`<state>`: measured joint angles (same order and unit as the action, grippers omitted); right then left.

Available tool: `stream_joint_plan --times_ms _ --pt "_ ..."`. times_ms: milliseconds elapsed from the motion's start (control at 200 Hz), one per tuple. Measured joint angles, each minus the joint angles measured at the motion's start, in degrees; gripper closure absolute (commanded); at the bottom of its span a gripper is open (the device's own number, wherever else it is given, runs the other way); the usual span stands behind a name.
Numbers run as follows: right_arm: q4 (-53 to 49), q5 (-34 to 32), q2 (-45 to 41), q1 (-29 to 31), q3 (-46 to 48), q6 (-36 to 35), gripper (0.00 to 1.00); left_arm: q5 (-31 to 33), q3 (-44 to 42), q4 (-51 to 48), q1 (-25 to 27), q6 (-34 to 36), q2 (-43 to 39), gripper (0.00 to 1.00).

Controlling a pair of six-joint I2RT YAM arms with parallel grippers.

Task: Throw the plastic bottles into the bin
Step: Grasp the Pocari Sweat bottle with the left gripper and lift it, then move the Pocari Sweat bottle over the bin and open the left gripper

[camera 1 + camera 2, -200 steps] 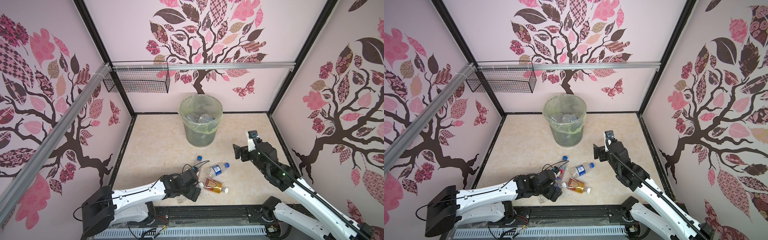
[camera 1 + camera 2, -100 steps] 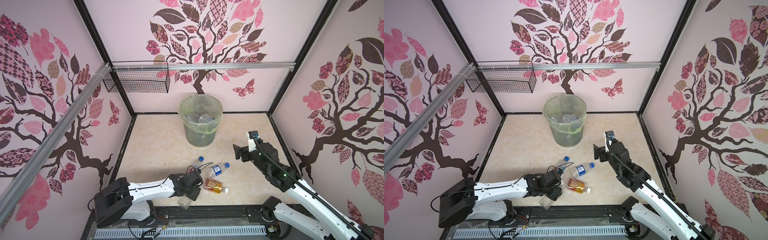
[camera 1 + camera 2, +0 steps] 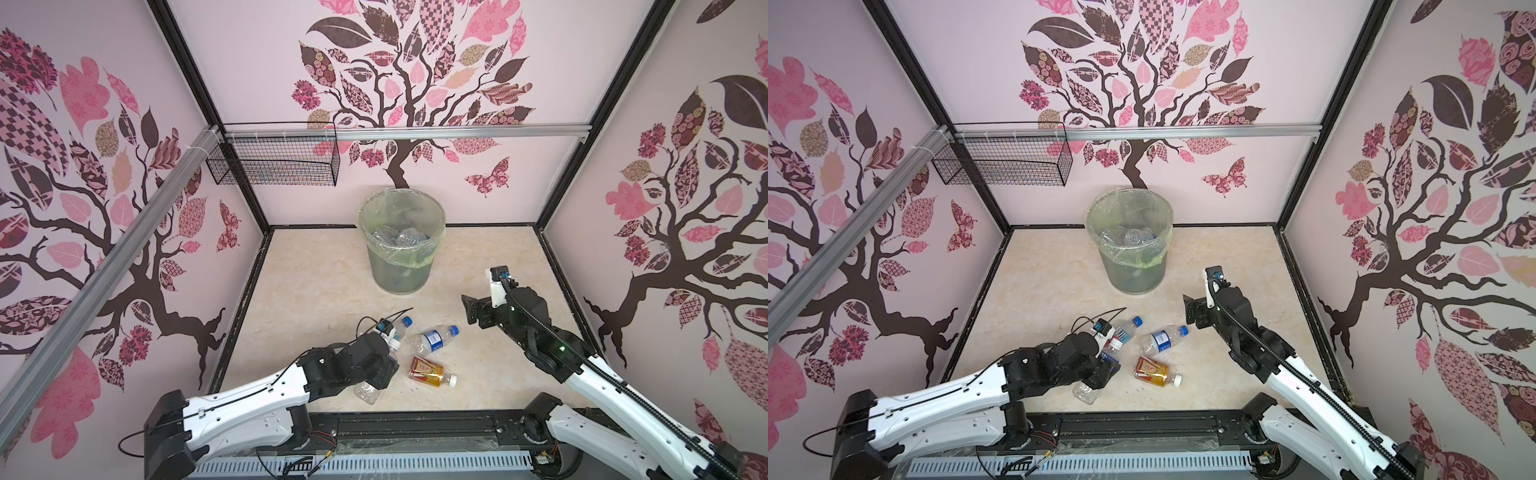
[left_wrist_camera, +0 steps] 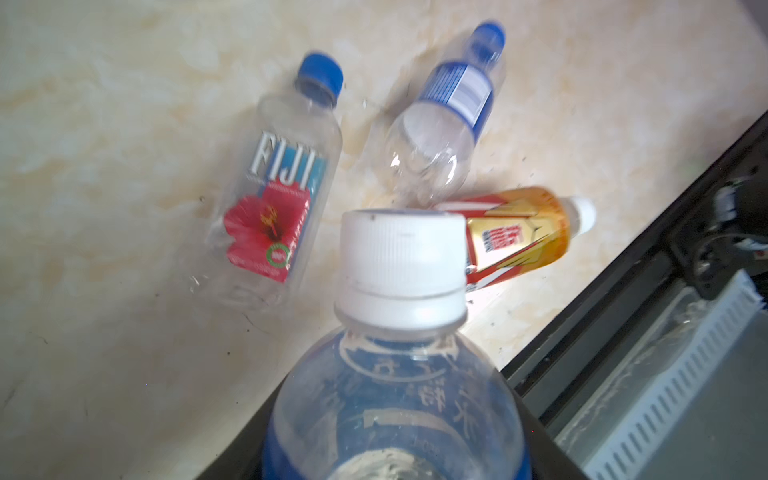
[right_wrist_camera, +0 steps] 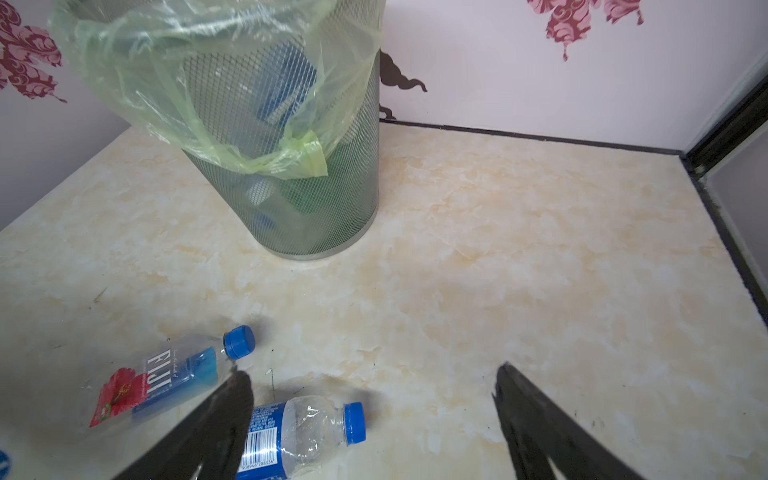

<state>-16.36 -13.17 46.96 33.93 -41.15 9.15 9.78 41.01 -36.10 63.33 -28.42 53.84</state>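
Low at the front of the surface [image 3: 316, 282], pinched a white-capped bottle [image 4: 395, 374] between the jaws of the left gripper [image 3: 384, 372], base toward the front rail and cap toward the back.

Just beyond that cap, found three more bottles lying flat and close together:
- a Fiji bottle [image 4: 274, 199] with a blue cap, partly covered in both top views by the left wrist
- a dented blue-label bottle [image 3: 434, 338] just beside it
- an amber bottle [image 3: 428, 371] with a red label, nearest the front, white cap pointing right

Hung the right gripper [image 3: 467, 309] to the right of the blue-label bottle, jaws spread wide and gripping nothing.

Noted the bin [image 3: 401, 274] upright at the back centre, well apart from the loose bottles, with a green liner [image 5: 199, 95] folded over its rim and several clear bottles [image 3: 395, 237] inside.

Spotted a wire basket [image 3: 274, 166] on the back wall, above and left of the bin.
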Motion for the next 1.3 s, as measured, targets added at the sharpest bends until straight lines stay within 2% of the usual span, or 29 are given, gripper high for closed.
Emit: stream_joint_plan --times_ms 210,420,510,710,845,961,1086,1151,1201,1266,1301 --pt "0.3 2.4 0.7 0.0 1.2 1.3 0.07 8.2 7.4 -2.9 -1.7 1.5 -4.5 0.47" --pt "0.5 4.7 0.8 0.0 1.9 2.6 0.07 15.7 11.0 -1.7 -11.1 3.3 -9.6 0.44" --pt "0.7 5.5 0.7 0.0 2.9 2.9 0.07 17.8 12.2 -1.2 -13.5 4.9 -11.2 0.43" --pt "0.8 6.9 0.6 0.0 4.1 3.1 0.07 21.1 20.0 0.5 -14.7 10.6 -8.2 0.4" --pt "0.9 7.7 0.6 0.0 4.1 3.1 0.07 20.1 29.5 3.6 -17.2 15.1 0.2 0.4" --pt "1.0 8.3 0.6 0.0 4.1 3.4 0.07 13.6 40.4 7.6 -25.2 16.6 11.4 0.38" --pt "0.7 9.3 0.6 0.0 4.0 3.8 0.07 5.4 54.2 10.8 -33.0 17.4 26.8 0.3" --pt "0.5 9.7 0.6 0.0 3.9 3.8 0.07 0.7 63.5 10.8 -36.3 17.8 36.2 0.21" --pt "0.0 10.1 0.6 0.0 3.8 3.9 0.06 -2.8 71.6 9.0 -38.5 17.6 43.5 0.09" --pt "-0.4 10.5 0.6 0.0 3.5 3.9 0.06 -7.1 80.5 5.9 -40.8 16.6 51.4 0.03" --pt "-0.9 11.0 0.7 0.0 3.3 3.9 0.06 -9.0 83.0 4.3 -41.9 15.9 54.2 0.02"
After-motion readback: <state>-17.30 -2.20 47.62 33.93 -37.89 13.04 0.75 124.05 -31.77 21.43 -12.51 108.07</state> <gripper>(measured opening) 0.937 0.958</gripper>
